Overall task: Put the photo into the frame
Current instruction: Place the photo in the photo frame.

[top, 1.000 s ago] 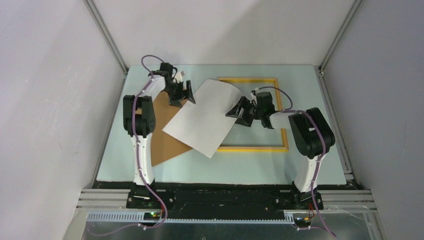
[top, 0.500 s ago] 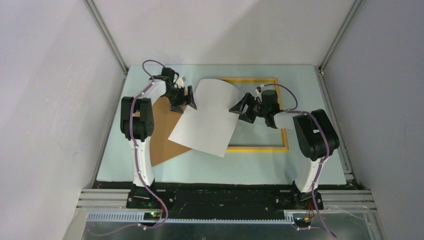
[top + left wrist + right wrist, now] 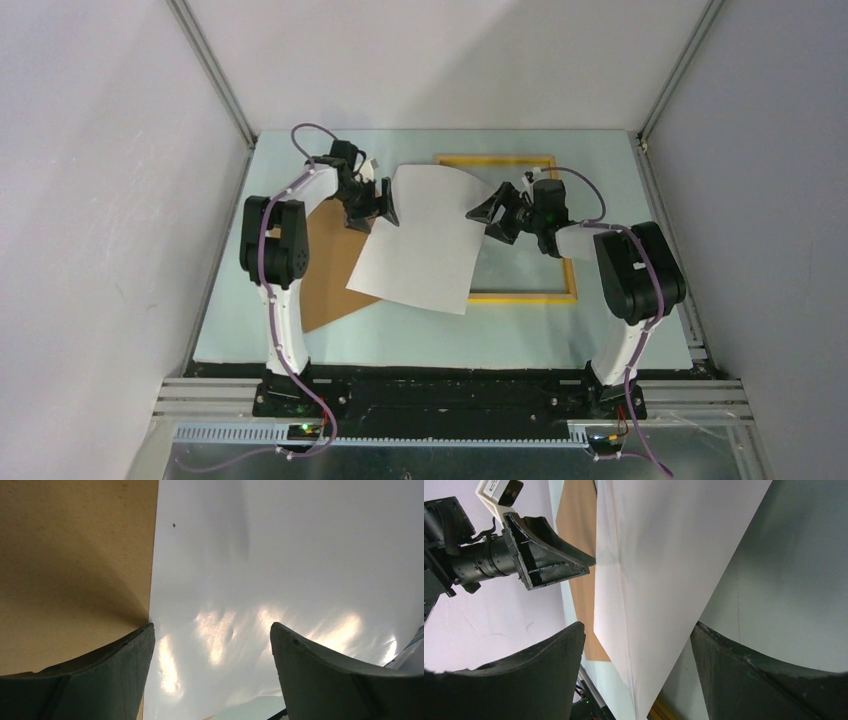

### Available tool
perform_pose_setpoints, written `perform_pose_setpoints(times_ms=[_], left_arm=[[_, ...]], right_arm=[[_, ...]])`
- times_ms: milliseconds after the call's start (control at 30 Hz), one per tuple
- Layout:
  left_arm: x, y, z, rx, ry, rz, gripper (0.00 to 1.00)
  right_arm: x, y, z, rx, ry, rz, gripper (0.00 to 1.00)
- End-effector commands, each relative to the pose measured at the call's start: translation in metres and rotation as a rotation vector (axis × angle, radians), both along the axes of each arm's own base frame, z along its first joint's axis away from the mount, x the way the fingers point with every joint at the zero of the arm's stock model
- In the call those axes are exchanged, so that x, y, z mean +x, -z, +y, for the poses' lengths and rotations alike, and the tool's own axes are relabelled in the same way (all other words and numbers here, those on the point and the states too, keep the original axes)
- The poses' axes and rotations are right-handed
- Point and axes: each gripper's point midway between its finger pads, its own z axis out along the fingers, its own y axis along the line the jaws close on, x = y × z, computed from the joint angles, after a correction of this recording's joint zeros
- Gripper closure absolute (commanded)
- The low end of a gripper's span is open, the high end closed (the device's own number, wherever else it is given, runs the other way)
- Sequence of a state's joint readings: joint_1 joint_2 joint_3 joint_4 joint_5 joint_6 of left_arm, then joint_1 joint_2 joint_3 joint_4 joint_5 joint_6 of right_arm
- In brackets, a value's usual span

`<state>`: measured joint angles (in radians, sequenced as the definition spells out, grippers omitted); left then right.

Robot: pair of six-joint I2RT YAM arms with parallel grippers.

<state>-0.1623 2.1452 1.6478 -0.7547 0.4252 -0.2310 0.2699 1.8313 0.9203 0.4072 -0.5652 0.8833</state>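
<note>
The photo [image 3: 420,245] lies white back up, skewed, its right part over the left side of the yellow-edged frame [image 3: 520,297] and its left part over a brown board. Its far edge bows upward. My left gripper [image 3: 385,205] stands open at the photo's far left edge; in the left wrist view the white sheet [image 3: 275,555] fills the space between the left gripper's [image 3: 212,630] jaws. My right gripper [image 3: 483,212] is open at the photo's far right edge, over the frame. The right wrist view shows the photo [image 3: 659,570] ahead of the right gripper [image 3: 639,627], with nothing clamped.
A brown backing board [image 3: 325,260] lies flat at the left, partly under the photo, seen also as the tan board [image 3: 75,555] beside my left finger. The frame's pane [image 3: 784,580] lies under the right gripper. Grey walls enclose the pale green table [image 3: 600,340].
The photo has slid right and turned, covering more of the frame. The left gripper has moved slightly nearer and the right one slightly right and farther back along with it, both staying open.
</note>
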Motion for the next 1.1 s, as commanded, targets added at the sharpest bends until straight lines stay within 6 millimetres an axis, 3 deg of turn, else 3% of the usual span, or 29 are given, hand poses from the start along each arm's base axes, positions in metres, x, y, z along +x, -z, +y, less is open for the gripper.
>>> perform_pose_setpoints(times_ms=[0,300,467,733,900,1067], left_arm=[[-0.011,-0.010,-0.012,0.004,0.010,-0.009,0.10],[-0.020,-0.017,-0.027,-0.006,0.035,-0.024,0.09],[-0.020,-0.023,-0.040,-0.029,0.051,-0.032,0.10],[-0.026,-0.030,-0.057,-0.074,0.078,-0.028,0.10],[-0.027,-0.036,-0.061,-0.097,0.088,-0.036,0.09],[-0.026,-0.049,-0.064,-0.119,0.111,-0.065,0.08]], right_arm=[[0.006,-0.029,-0.002,0.038,0.017,-0.081,0.19],[0.011,-0.034,-0.011,0.046,0.041,-0.091,0.20],[0.009,-0.026,-0.011,0.030,0.034,-0.082,0.24],[0.012,-0.018,-0.011,0.013,0.020,-0.101,0.52],[0.020,-0.020,-0.024,-0.010,0.018,-0.130,0.72],[0.029,-0.028,-0.044,-0.034,0.019,-0.168,1.00]])
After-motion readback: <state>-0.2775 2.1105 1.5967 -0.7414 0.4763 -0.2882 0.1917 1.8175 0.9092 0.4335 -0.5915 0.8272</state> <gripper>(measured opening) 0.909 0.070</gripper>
